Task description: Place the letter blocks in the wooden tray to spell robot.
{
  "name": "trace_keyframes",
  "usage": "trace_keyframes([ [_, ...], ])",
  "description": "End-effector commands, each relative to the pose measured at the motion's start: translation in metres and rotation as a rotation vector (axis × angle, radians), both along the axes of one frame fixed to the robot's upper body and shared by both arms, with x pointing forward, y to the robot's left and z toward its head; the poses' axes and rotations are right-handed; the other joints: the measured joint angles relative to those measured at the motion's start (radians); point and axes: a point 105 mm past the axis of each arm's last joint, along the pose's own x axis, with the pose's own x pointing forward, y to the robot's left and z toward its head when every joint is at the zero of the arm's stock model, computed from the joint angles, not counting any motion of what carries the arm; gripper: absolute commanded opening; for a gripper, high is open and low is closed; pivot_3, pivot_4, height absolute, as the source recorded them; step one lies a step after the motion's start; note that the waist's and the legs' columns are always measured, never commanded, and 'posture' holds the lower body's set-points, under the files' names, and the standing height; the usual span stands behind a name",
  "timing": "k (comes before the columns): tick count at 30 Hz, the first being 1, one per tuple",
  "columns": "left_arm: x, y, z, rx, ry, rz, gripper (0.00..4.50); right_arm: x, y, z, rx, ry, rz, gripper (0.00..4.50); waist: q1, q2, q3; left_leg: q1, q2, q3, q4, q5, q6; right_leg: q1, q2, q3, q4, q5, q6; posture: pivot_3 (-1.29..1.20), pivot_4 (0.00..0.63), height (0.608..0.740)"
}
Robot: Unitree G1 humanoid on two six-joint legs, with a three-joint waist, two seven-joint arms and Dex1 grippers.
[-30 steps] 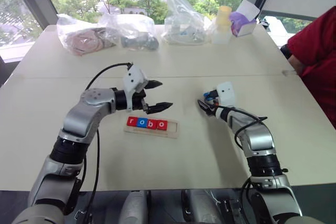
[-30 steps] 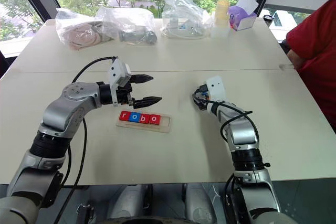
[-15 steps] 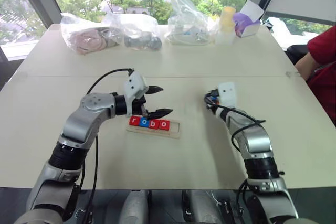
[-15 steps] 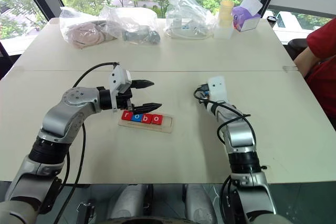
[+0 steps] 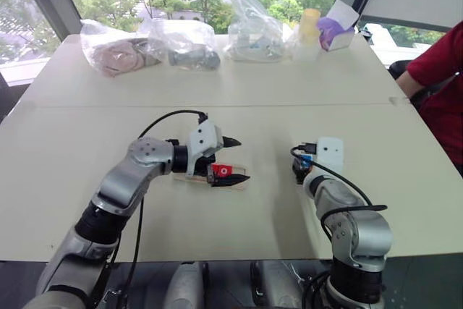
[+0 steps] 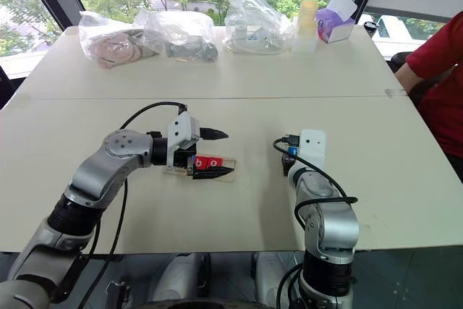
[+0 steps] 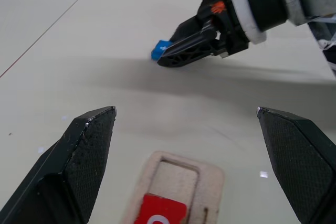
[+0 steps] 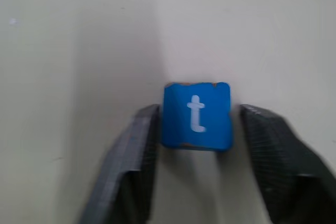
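The left gripper (image 5: 233,159) hangs with its two black fingers spread wide, one on each side of the long shallow light-wood tray (image 7: 181,182), gripping nothing. Between those fingers, in the tray, lies a small flat red square tile with a white letter o (image 7: 163,212); past it the tray's last slot is bare, nearest the fingertips' far end.

Further right, the right gripper (image 8: 195,129) points down at the pale tabletop (image 5: 87,135). A small flat blue square tile with a white letter t (image 8: 196,114) sits between its fingertips: one finger (image 8: 134,150) touches the tile's edge, the other stands just apart, so a grip cannot be told.
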Motion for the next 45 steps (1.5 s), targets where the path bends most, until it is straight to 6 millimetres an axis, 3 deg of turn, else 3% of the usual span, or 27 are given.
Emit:
trace_keyframes([
  [1, 0.002, 0.005, 0.01, 0.001, -0.046, -0.002, 4.5, 0.002, -0.003, 0.007, -0.016, -0.03, 0.004, 4.47, 0.0, 0.0, 0.0, 0.0, 0.0, 0.0, 0.0, 0.0, 0.0, 0.0, 0.0, 0.0, 0.0, 0.0, 0.0, 0.0, 0.15, 0.74],
  [3, 0.006, 0.014, 0.013, 0.002, -0.049, 0.027, 4.5, 0.008, -0.01, 0.026, -0.083, -0.123, 0.042, 4.47, 0.001, 0.0, 0.0, 0.0, 0.0, 0.0, -0.001, 0.0, 0.0, 0.0, 0.0, 0.0, 0.0, 0.0, 0.0, 0.0, 0.15, 0.74],
  [6, 0.011, 0.033, 0.024, -0.017, -0.044, 0.07, 4.5, 0.021, -0.017, 0.062, -0.155, -0.293, 0.253, 4.47, 0.001, 0.0, 0.001, -0.001, -0.001, 0.0, 0.0, 0.0, 0.0, -0.001, -0.001, 0.0, -0.001, 0.0, 0.0, 0.0, 0.15, 0.74],
  [10, 0.001, 0.051, 0.034, -0.01, -0.008, 0.042, 4.5, 0.021, -0.019, 0.07, -0.171, -0.334, 0.625, 4.47, -0.001, 0.0, 0.0, 0.0, 0.0, 0.001, 0.0, 0.0, 0.0, 0.002, 0.001, -0.001, -0.003, 0.0, 0.0, 0.0, 0.15, 0.74],
  [12, -0.008, 0.064, 0.035, 0.048, 0.018, 0.023, 4.5, 0.015, -0.03, 0.053, -0.256, -0.245, 0.821, 4.47, 0.0, 0.0, 0.001, 0.0, 0.0, 0.001, -0.001, 0.0, 0.001, 0.002, 0.001, -0.002, -0.004, 0.0, 0.0, 0.0, 0.15, 0.74],
  [14, -0.014, 0.076, 0.034, 0.109, 0.025, 0.015, 4.5, 0.019, -0.051, 0.04, -0.317, -0.171, 0.875, 4.47, 0.0, 0.0, 0.001, 0.0, 0.0, 0.001, -0.002, -0.001, 0.002, 0.002, 0.001, -0.002, -0.005, 0.0, 0.001, 0.0, 0.15, 0.74],
  [18, -0.02, 0.092, 0.04, 0.152, 0.027, 0.038, 4.5, 0.015, -0.061, 0.033, -0.248, -0.186, 1.01, 4.47, 0.002, -0.001, 0.001, 0.0, 0.0, 0.002, -0.001, -0.001, 0.002, 0.002, 0.001, -0.002, -0.005, 0.0, 0.001, 0.0, 0.15, 0.74],
  [29, -0.015, 0.102, 0.045, 0.133, 0.025, 0.147, 4.5, 0.023, -0.052, -0.003, -0.268, -0.16, 1.156, 4.47, 0.001, -0.001, 0.001, 0.0, 0.001, 0.002, 0.0, -0.001, 0.002, 0.003, 0.001, -0.001, -0.004, 0.0, 0.001, 0.0, 0.15, 0.74],
  [32, -0.015, 0.102, 0.041, 0.149, 0.033, 0.141, 4.5, 0.028, -0.051, -0.006, -0.297, -0.172, 1.18, 3.6, 0.0, -0.001, 0.001, 0.001, 0.001, 0.002, 0.0, -0.001, 0.002, 0.003, 0.001, -0.001, -0.004, 0.0, 0.0, 0.0, 0.15, 0.74],
  [37, -0.015, 0.104, 0.04, 0.157, 0.038, 0.146, 4.5, 0.031, -0.05, -0.008, -0.305, -0.178, 1.198, 1.24, 0.001, -0.001, 0.001, 0.002, 0.001, 0.003, 0.001, -0.001, 0.001, 0.005, 0.001, -0.001, -0.004, 0.0, 0.0, 0.0, 0.15, 0.74],
  [41, -0.018, 0.11, 0.037, 0.169, 0.049, 0.156, 4.5, 0.033, -0.039, 0.005, -0.276, -0.22, 1.202, 1.24, 0.0, -0.001, 0.001, 0.002, 0.002, 0.002, 0.001, -0.001, 0.001, 0.005, 0.0, -0.001, -0.003, 0.0, 0.0, 0.0, 0.15, 0.74],
  [45, -0.025, 0.113, 0.035, 0.184, 0.067, 0.157, 4.5, 0.024, 0.014, 0.039, -0.166, -0.316, 1.324, 1.24, -0.006, 0.0, 0.001, 0.002, 0.002, 0.001, 0.001, -0.001, 0.001, 0.003, 0.0, 0.0, -0.001, 0.0, 0.0, 0.0, 0.15, 0.74],
])
